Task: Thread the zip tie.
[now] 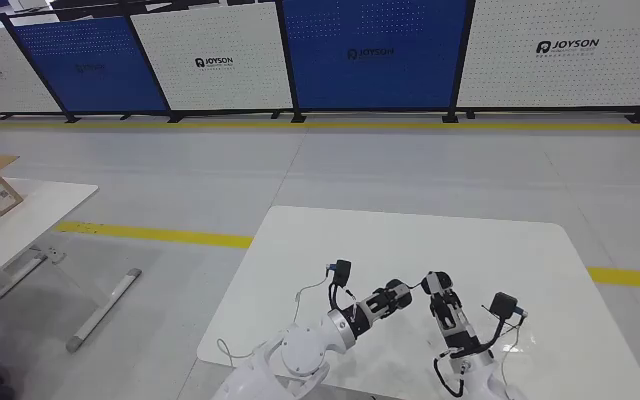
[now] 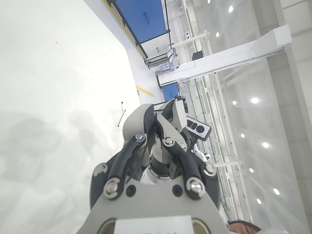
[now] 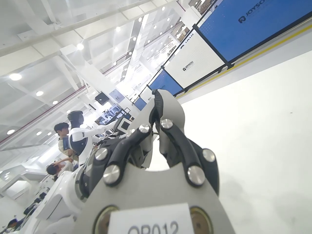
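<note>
Left gripper (image 2: 152,120) and right gripper (image 3: 157,103) are hovering closed, tips close, likely for threading. Zip tie (image 2: 121,117) is seemingly held between their tips.

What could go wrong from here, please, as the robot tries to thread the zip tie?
The left gripper and right gripper sit shut and very close together, so they might bump. What looks like the zip tie is held above the table, between both; such a thin strip could slip from a grasp.
</note>
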